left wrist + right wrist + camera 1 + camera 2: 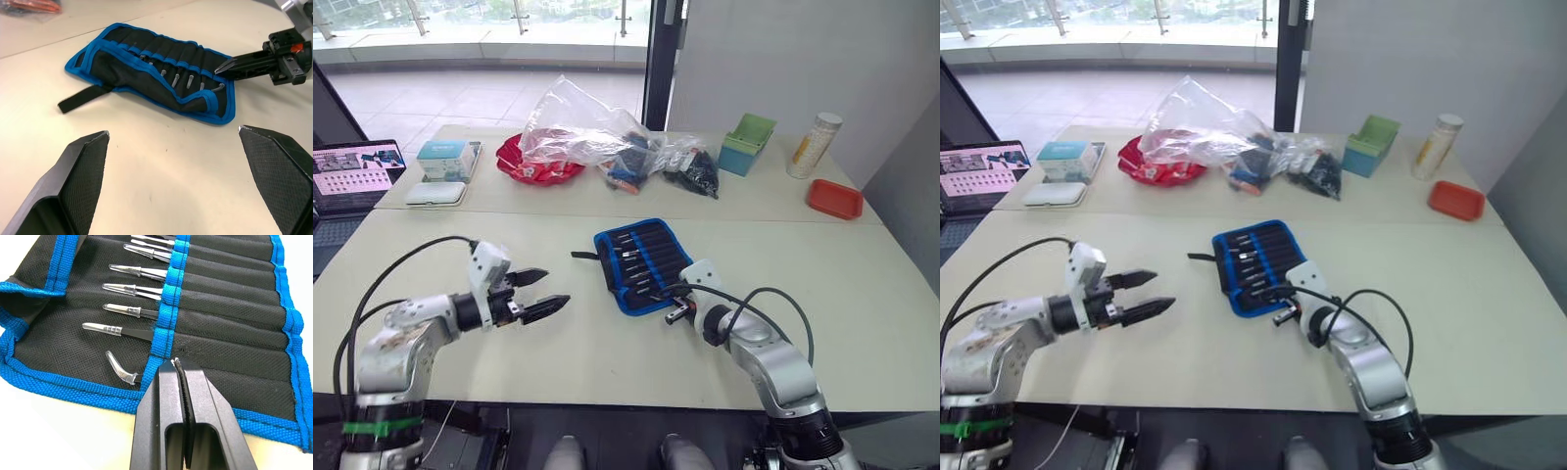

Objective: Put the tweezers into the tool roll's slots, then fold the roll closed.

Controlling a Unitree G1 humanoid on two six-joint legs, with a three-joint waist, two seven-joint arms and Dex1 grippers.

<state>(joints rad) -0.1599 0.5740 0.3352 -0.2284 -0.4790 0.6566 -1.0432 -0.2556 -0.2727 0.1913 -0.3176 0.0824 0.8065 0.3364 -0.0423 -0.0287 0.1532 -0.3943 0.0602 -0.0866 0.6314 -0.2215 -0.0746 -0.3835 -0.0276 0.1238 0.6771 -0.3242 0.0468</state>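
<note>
The right gripper [177,363] is resting with its fingers pressed together and holding nothing, its tip lying on the near blue-edged end of the tool roll [641,262]. The left gripper [540,292] is hovering wide apart and empty over bare bench [607,357], well to the roll's left. The tweezers [128,309] are sitting in the slots [220,308], capped tips poking out. The roll is lying open mid-bench, its strap [83,98] trailing left. Beyond it, a clear plastic bag [578,122] is crowding the far edge.
</note>
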